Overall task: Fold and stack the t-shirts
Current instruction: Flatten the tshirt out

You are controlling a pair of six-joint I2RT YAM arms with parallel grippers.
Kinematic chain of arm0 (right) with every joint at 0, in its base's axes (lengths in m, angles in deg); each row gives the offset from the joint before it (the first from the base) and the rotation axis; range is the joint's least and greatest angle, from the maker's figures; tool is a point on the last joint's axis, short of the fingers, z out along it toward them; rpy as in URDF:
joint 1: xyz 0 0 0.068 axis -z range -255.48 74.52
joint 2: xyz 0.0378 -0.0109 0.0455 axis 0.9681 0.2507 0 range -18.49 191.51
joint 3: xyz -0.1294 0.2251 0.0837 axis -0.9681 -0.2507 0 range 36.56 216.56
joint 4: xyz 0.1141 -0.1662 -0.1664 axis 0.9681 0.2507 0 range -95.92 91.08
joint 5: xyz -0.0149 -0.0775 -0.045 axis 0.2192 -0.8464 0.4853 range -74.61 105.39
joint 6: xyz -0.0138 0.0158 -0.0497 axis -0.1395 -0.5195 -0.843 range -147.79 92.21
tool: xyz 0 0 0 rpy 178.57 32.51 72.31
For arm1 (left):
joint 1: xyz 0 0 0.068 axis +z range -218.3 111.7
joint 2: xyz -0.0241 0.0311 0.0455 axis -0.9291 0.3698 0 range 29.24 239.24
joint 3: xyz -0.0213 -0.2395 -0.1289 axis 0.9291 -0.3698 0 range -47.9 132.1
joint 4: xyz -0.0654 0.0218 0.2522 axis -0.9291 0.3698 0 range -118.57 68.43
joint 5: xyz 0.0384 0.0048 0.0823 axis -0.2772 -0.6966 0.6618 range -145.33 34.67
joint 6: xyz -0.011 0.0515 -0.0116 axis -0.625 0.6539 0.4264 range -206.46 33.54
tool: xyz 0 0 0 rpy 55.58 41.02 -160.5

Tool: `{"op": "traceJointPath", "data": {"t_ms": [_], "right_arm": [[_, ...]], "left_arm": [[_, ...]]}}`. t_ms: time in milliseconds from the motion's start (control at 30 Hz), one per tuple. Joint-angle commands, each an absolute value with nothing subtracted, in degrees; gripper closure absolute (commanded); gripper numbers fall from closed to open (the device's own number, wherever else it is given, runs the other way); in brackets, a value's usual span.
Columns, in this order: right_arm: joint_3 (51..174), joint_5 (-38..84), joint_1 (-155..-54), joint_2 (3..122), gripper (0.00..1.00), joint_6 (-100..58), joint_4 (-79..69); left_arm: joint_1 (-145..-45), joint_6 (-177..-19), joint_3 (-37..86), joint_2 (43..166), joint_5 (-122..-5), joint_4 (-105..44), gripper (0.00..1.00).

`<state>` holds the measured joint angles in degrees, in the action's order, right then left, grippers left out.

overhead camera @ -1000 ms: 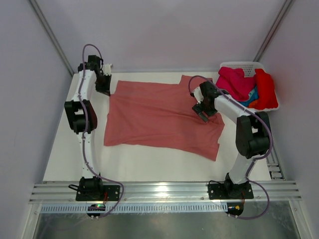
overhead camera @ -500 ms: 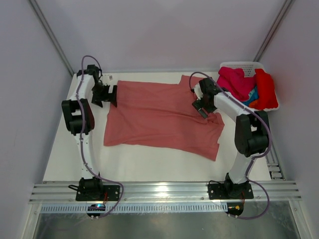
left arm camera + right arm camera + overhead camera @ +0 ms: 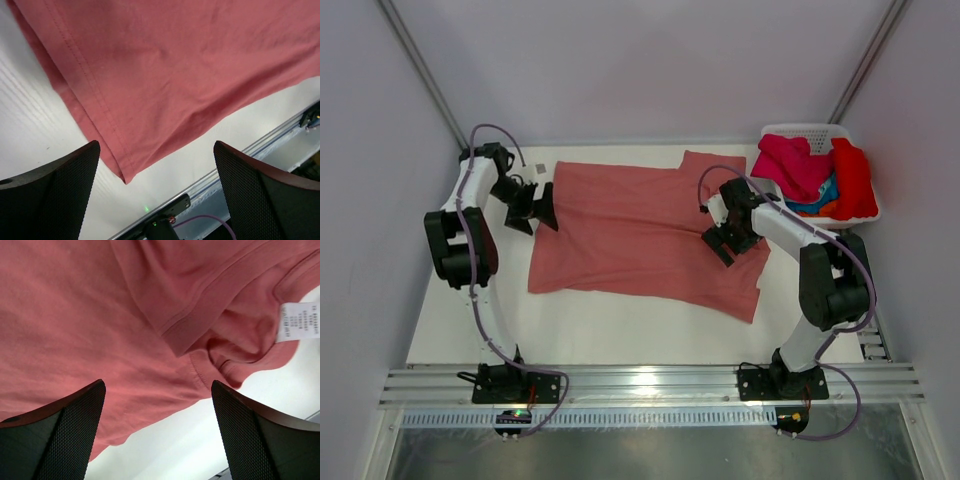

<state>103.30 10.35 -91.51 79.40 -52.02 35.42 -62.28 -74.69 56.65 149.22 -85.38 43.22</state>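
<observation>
A salmon-pink t-shirt (image 3: 640, 235) lies spread flat in the middle of the white table. Its collar and white label (image 3: 295, 322) are at its right end. My left gripper (image 3: 535, 210) hovers open at the shirt's left edge, holding nothing. In the left wrist view the shirt's hem corner (image 3: 125, 175) lies between the wide-apart fingers (image 3: 50, 195). My right gripper (image 3: 725, 243) is open above the shirt's right part near the collar, and its fingers (image 3: 260, 435) are empty. Magenta (image 3: 788, 165), red (image 3: 855, 180) and blue (image 3: 826, 190) t-shirts are bundled in the basket.
A white plastic basket (image 3: 800, 130) stands at the table's far right corner. Bare white table (image 3: 620, 325) runs along the near side of the shirt, up to the metal rail (image 3: 650, 380) that carries both arm bases. Grey walls close in the left, right and far sides.
My left gripper opened and moved from the shirt's far-left corner toward the near side along the left edge. My right gripper shifted slightly nearer, still open.
</observation>
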Motion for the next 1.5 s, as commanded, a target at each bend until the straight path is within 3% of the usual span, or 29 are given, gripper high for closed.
{"op": "traceJointPath", "data": {"t_ms": [0,300,833,1033,1100,1133,1167,1267,1300,1333,1400,1467], "right_arm": [[102.48,12.92,-91.56,77.75,0.10,-53.27,35.92],[99.06,13.98,-91.04,73.98,0.10,-55.82,40.13],[92.37,16.87,-87.17,68.79,0.11,-56.53,44.00],[92.02,17.58,-87.08,69.66,0.15,-55.82,43.48],[92.37,17.76,-87.08,70.54,0.23,-55.91,43.83],[92.63,18.02,-87.17,70.98,0.31,-56.09,44.18],[93.24,18.89,-87.00,71.42,0.47,-56.26,44.44],[94.47,20.22,-86.99,73.53,0.72,-56.70,45.84],[94.74,20.92,-86.99,73.97,0.85,-56.70,46.28],[95.09,21.10,-86.99,74.76,0.92,-57.05,46.46],[95.80,21.62,-87.00,75.11,0.97,-57.58,46.99],[96.32,21.63,-86.91,75.03,0.97,-58.46,47.08]], "left_arm": [[-62.23,-70.12,58.88,151.75,-90.22,49.64,0.03],[-62.15,-67.39,60.38,154.13,-87.59,53.35,0.04],[-62.23,-66.60,49.41,151.23,-83.10,51.16,0.05],[-62.23,-67.92,45.36,150.00,-83.72,48.78,0.07],[-62.23,-67.83,44.74,150.00,-83.89,48.86,0.10],[-62.23,-67.39,44.65,150.09,-84.25,49.65,0.24],[-62.23,-67.04,44.65,150.43,-85.29,50.18,0.33],[-62.23,-65.81,44.82,150.88,-86.53,52.37,0.66],[-62.15,-65.55,44.83,151.14,-86.97,52.90,0.74],[-62.23,-64.85,44.83,151.23,-87.32,53.52,0.89],[-62.23,-64.32,45.00,151.23,-87.67,54.66,0.98],[-62.23,-63.35,45.53,151.14,-87.85,55.45,1.00]]}}
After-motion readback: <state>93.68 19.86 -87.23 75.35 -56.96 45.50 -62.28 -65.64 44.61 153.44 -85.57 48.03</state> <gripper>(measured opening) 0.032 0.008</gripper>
